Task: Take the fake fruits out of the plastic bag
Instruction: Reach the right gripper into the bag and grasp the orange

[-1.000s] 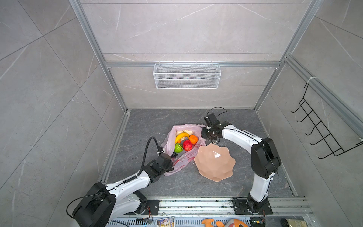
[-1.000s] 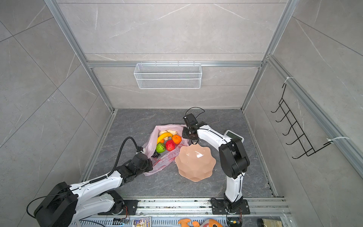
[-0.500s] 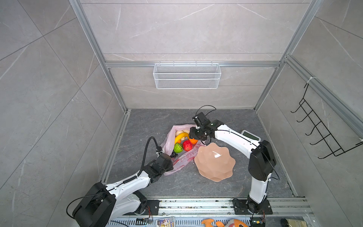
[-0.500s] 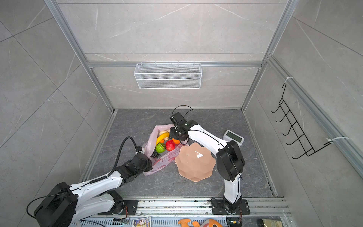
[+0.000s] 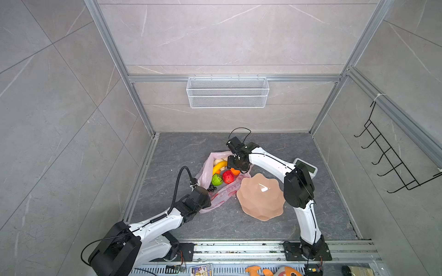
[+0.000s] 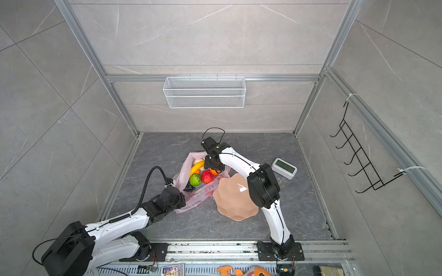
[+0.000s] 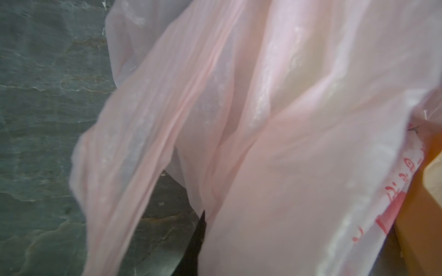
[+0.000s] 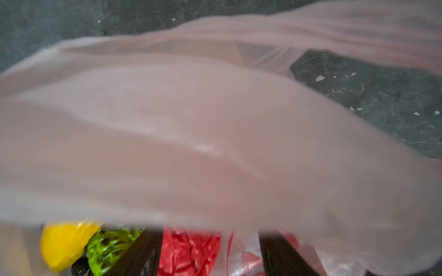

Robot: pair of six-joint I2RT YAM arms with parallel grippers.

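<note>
Your left pincer (image 5: 207,191) is clamped on the near edge of the plastic bag (image 5: 224,192). The bag lies open on the worktop (image 5: 181,153), just beside the peach dish (image 5: 260,200). Your right pincer (image 8: 210,253) hangs over the fake fruits (image 5: 217,179) inside the bag, jaws apart. In the right wrist view the red apple (image 8: 189,251) shows between its fingers (image 8: 141,253).

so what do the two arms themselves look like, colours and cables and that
Both match: white tubular links joined by chunky black joint housings, each on a black base bolted to the metal rail. The left arm carries a thick ribbed black cable arching off its wrist; the right arm has a thin black cable loop there. Each ends in a black tool: left tool, right tool.
</note>
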